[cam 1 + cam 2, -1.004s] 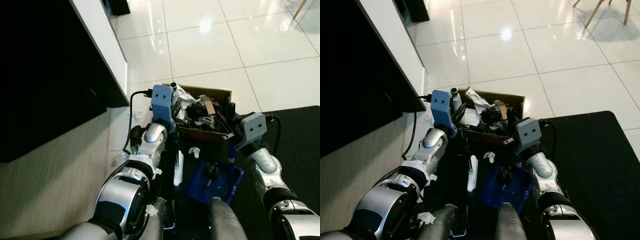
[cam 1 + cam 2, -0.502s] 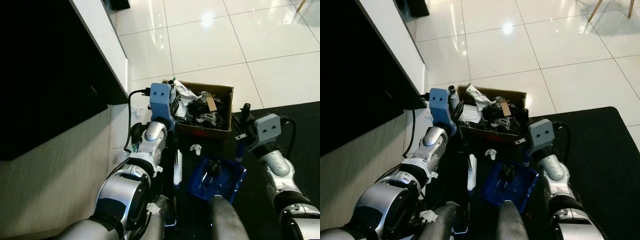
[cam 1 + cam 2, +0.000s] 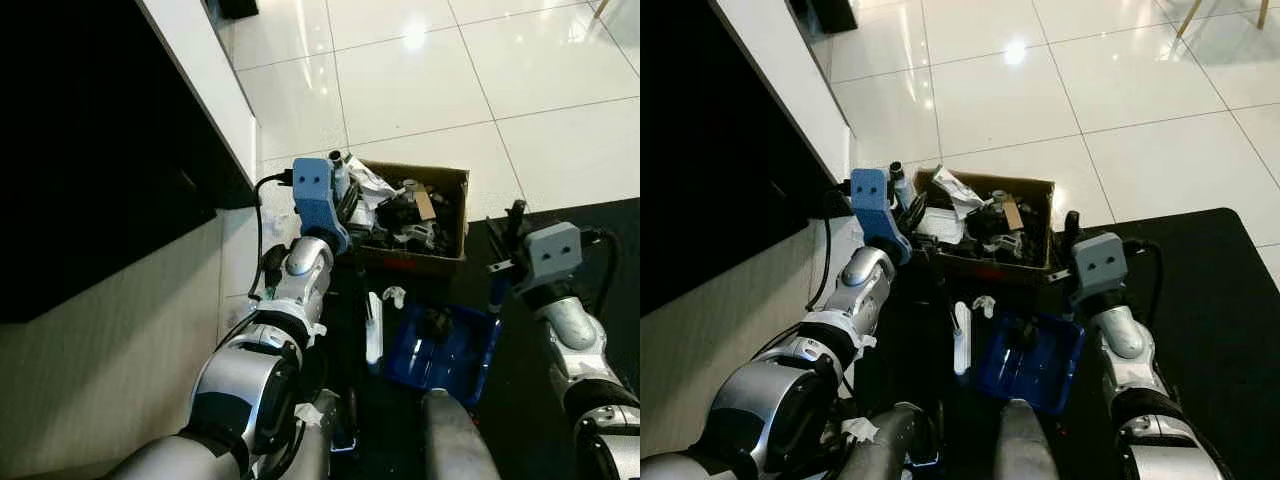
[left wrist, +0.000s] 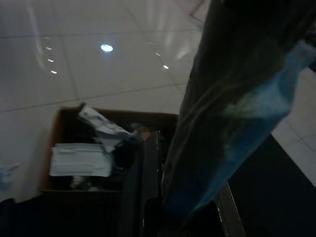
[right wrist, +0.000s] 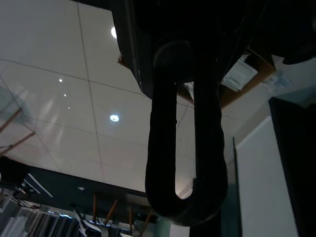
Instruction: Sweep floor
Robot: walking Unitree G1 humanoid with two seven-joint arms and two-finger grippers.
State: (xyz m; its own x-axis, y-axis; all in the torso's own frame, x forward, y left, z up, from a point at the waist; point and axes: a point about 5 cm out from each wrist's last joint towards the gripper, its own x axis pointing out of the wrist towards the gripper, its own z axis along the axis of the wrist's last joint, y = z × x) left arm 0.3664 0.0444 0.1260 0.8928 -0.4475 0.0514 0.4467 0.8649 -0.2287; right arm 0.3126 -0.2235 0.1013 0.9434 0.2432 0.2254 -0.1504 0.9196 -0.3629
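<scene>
A cardboard box (image 3: 452,215) stuffed with paper and dark rubbish stands on the tiles at the rug's edge. My left gripper (image 3: 348,200) is at the box's left rim, shut on an upright broom handle (image 3: 335,160); a white part of the broom (image 3: 373,325) lies lower down. A blue dustpan (image 3: 440,345) rests on the dark rug just before the box. Its blue handle (image 3: 493,292) rises to my right gripper (image 3: 512,222), which is shut on it. A black loop (image 5: 185,123) hangs in front of the right wrist camera. The box (image 4: 64,148) also appears in the left wrist view.
A dark cabinet with a white top (image 3: 200,70) runs along the left. Glossy white tiles (image 3: 420,80) stretch ahead. A black rug (image 3: 600,260) covers the right. A small white scrap (image 3: 393,295) lies between box and dustpan. Chair legs (image 3: 1220,8) stand far right.
My right arm has swung right, carrying the dustpan off the box's right corner. The left gripper and broom handle edged slightly left, and the white broom part shifted right.
</scene>
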